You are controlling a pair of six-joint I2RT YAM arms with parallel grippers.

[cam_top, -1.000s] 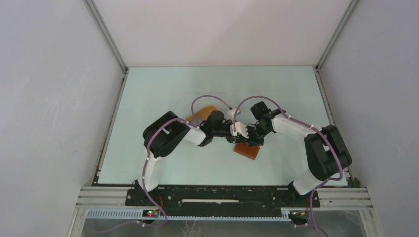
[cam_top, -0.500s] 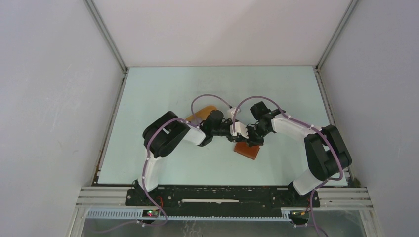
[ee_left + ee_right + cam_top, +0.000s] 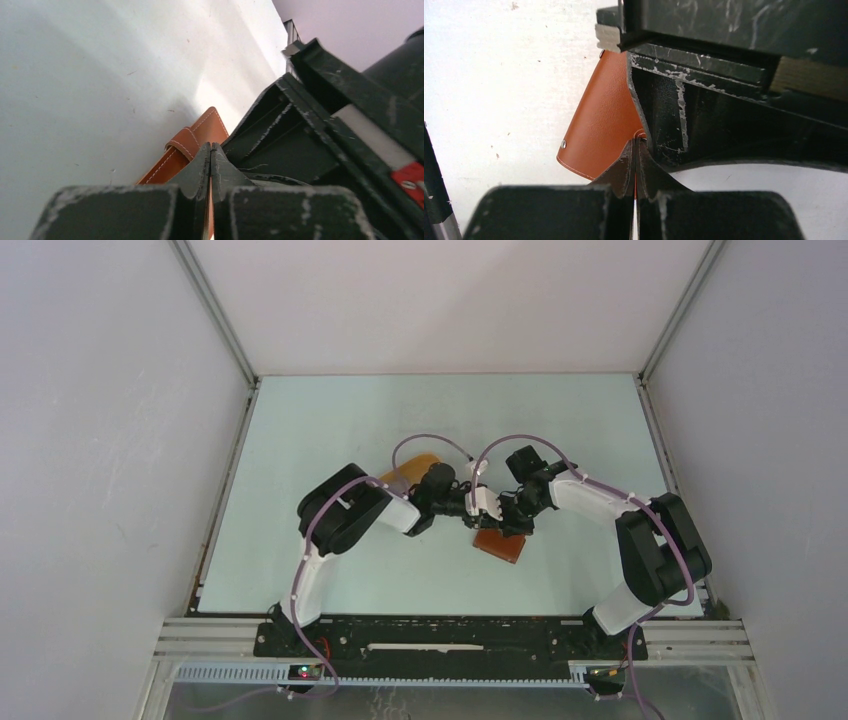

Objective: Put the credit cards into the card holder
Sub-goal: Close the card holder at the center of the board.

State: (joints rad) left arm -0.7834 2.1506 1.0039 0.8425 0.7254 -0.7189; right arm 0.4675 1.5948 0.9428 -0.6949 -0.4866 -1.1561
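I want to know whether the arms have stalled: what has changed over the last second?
The left arm swung its elbow slightly to the right in the top view, toward the middle of the table. Nothing was taken hold of or let go. The left gripper and right gripper stayed shut at the card holder, which did not move, nor did the orange tray.

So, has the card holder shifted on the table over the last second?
No. The card holder lies at the same spot relative to the front rail in the top view.
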